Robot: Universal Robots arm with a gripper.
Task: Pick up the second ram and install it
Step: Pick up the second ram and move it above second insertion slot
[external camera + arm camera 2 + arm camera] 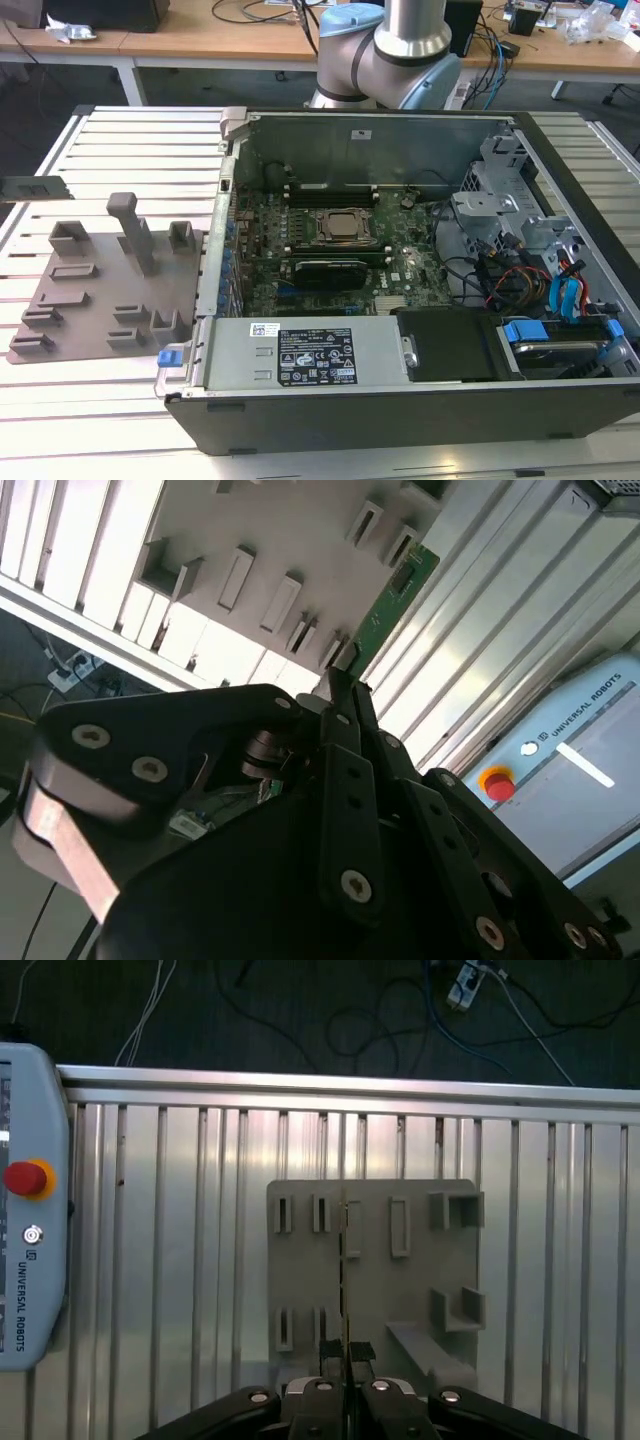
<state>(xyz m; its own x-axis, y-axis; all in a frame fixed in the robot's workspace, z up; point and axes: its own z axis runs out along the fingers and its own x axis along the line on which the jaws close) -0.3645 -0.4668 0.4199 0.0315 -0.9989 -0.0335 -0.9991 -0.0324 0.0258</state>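
Observation:
The second ram, a narrow green board with dark chips, sticks out from between the black fingers of my gripper, which is shut on the middle of it. In the first wrist view the ram shows edge-on as a thin dark line rising from the gripper. It hangs above the grey plastic tray with raised blocks. In the exterior view the tray lies to the left of the open computer case, where the CPU socket sits on the motherboard.
A black heatsink lies just in front of the socket. Cables and drive cages crowd the case's right side. A teach pendant with a red button rests on the ribbed aluminium table. The arm's base stands behind the case.

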